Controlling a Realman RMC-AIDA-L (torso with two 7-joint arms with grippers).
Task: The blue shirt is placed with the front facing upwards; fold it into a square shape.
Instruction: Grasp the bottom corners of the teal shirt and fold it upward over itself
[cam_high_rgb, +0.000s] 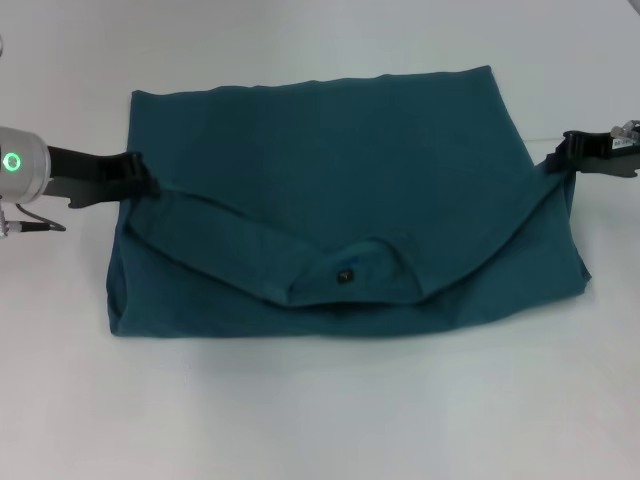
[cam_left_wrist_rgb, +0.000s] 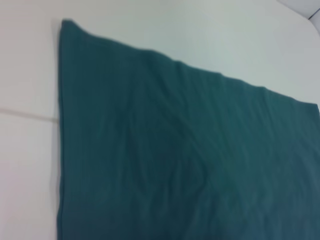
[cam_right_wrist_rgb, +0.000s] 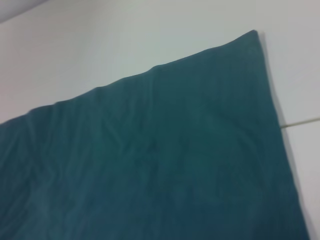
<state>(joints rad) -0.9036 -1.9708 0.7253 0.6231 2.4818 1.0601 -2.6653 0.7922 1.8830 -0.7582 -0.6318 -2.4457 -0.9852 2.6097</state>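
Note:
The blue shirt lies on the white table, doubled over, showing only plain teal cloth. Its folded edge sags in a curve from one gripper down to the collar with its small dark tag, then rises to the other. At the shirt's left edge my left gripper is shut on that fold. My right gripper pinches the fold at the right edge. Both wrist views show just the plain teal shirt spread over the table, with no fingers in them.
The white table surrounds the shirt on all sides. A thin seam line in the table surface runs out from under the cloth's edge.

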